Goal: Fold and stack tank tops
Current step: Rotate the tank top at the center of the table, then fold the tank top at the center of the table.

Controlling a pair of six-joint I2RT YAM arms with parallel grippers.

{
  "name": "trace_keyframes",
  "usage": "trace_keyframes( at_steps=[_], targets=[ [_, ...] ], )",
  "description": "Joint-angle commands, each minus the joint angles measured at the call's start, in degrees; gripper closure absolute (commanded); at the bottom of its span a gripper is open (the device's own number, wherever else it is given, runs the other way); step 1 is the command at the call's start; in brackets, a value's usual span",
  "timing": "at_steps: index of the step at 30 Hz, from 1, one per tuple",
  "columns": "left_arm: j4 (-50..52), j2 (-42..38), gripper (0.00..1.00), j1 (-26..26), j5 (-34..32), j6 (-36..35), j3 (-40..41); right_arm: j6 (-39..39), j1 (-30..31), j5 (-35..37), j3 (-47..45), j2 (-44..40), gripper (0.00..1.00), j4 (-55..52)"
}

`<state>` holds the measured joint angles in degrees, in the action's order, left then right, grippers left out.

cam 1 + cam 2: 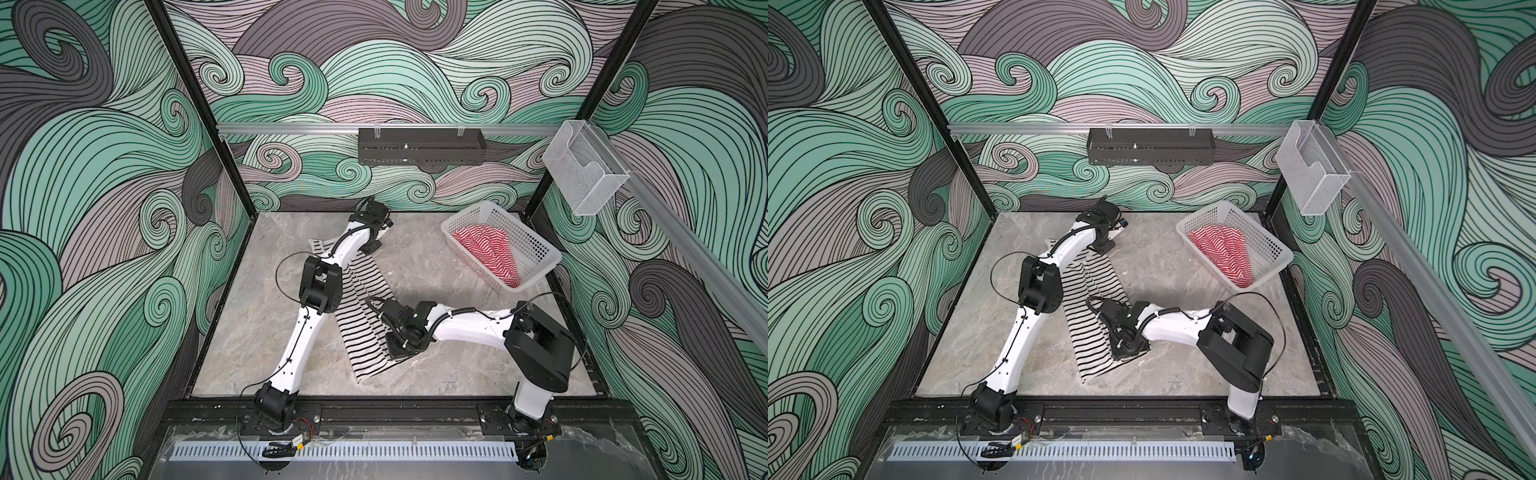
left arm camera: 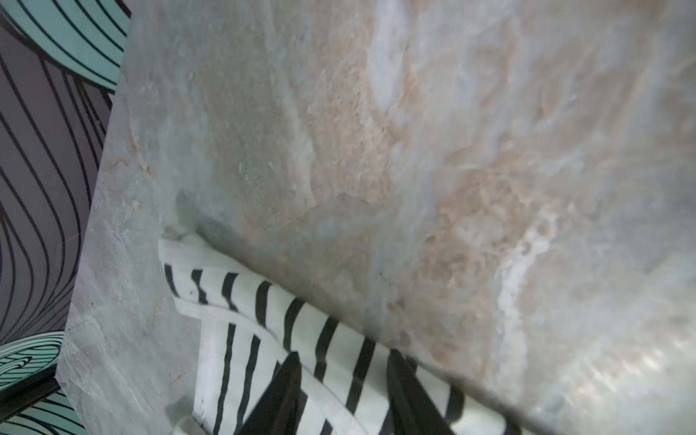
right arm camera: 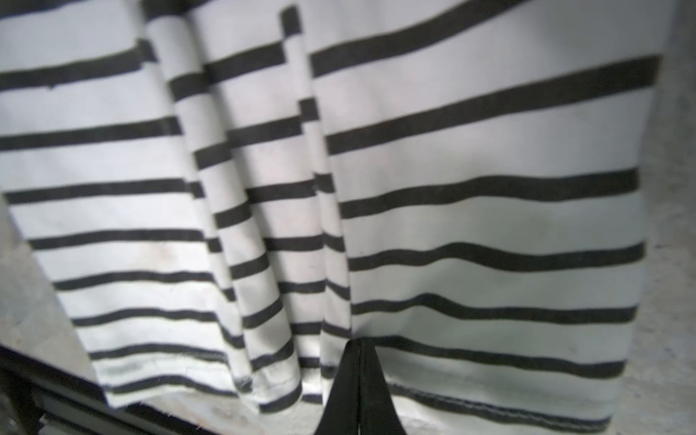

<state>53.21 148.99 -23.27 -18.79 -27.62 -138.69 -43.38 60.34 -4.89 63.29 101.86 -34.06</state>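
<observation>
Nearest the camera, the right claw [image 3: 357, 350] was closed together on the hem of the black-and-white tank top [image 1: 363, 332]. The top lay stretched along the table [image 1: 257, 332] from that hem toward the far left corner. The bite looked shallow, right at the stitched edge, so a lift or pull could let the soft knit slide out. It might also have caught only one layer, in which case the hem would peel open instead of folding over. Lengthwise pleats ran up from the hem, and a fold laid over them would probably set a lumpy, crooked shape. At the far end the left claw [image 2: 343, 356] stood with its fingers apart astride the striped strap area, so nothing there looked pinned. If the hem were drawn across, the whole top could drag rather than double over. Beyond, at the far right, the red-and-white tank top [image 1: 486, 253] sat crumpled in the basket [image 1: 534, 245], where its straps could snag on the perforated wall when lifted out. In both top views the left arm [image 1: 353, 245] covered the neckline and one side of the garment, and the right claw's body hid the hem corner. Both wrist views were blurred and cut the fingers off, and whether the left fingers touched cloth could not be told.
</observation>
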Motion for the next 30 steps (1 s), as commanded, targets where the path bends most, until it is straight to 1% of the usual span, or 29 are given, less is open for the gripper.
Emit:
trace_keyframes(
  at_steps=[1, 3, 5, 6, 8, 9, 10, 12, 14, 15, 16, 17, 18, 21, 25, 30],
  targets=[
    [-3.83, -15.61, 0.58, 1.48, 1.77, 4.06, 11.86, 0.56, -1.11, 1.82, 1.16, -3.48, 0.86, -3.14],
    [-8.16, -25.07, 0.58, 1.45, 3.22, 4.01, 23.62, 1.67, -2.84, 1.51, 1.09, -5.67, 0.77, -3.38],
    [-10.41, -32.77, 0.57, 0.80, 4.82, 2.94, 34.44, 2.77, -5.30, 0.70, 0.63, -7.37, 0.65, -3.57],
    [-11.80, -36.43, 0.57, 0.22, 4.85, 2.12, 40.10, 3.45, -6.84, 0.34, 0.00, -8.30, 0.61, -3.54],
    [-13.83, -42.62, 0.57, -1.38, 4.51, -1.29, 50.04, 4.82, -10.40, -1.20, -1.46, -9.48, 0.59, -3.50],
    [-15.89, -45.56, 0.57, -2.61, 2.61, -1.88, 55.31, 5.65, -12.48, -2.44, -2.17, -9.92, 0.58, -3.55],
    [-17.10, -47.90, 0.57, -3.47, 1.49, -2.29, 59.28, 6.47, -14.16, -3.62, -2.85, -10.17, 0.58, -3.12],
    [-16.93, -52.38, 0.57, -5.17, 1.43, -1.85, 65.66, 7.99, -17.47, -6.44, -4.24, -10.39, 0.58, -2.43],
    [-15.98, -56.14, 0.56, -6.98, 1.81, -0.45, 70.54, 8.88, -19.70, -9.25, -5.08, -9.85, 0.56, -1.76],
    [-15.95, -58.30, 0.54, -8.05, 2.22, -0.12, 73.10, 9.08, -20.50, -10.26, -5.41, -9.35, 0.53, -1.73],
    [-16.03, -60.16, 0.51, -9.08, 2.93, -0.40, 75.37, 9.10, -20.97, -11.27, -5.74, -8.80, 0.52, -1.47],
    [-15.98, -62.30, 0.43, -10.39, 3.66, -0.34, 77.76, 9.03, -21.37, -12.54, -6.25, -8.18, 0.52, -0.91],
    [-15.82, -64.36, 0.39, -11.69, 4.57, -0.25, 79.85, 8.73, -21.48, -13.44, -6.86, -7.80, 0.51, -0.03],
    [-15.65, -69.77, 0.38, -15.51, 6.66, -1.12, 84.29, 7.29, -21.42, -16.66, -8.96, -6.67, 0.51, 2.77],
    [-13.43, -70.61, 0.37, -19.94, 6.62, -0.33, 86.06, 5.46, -20.67, -18.11, -12.46, -6.60, 0.53, 4.54],
    [-14.07, -69.07, 0.37, -26.50, 3.19, -2.18, 88.27, 4.32, -18.08, -17.59, -15.78, -7.69, 0.54, 5.05]
  ],
)
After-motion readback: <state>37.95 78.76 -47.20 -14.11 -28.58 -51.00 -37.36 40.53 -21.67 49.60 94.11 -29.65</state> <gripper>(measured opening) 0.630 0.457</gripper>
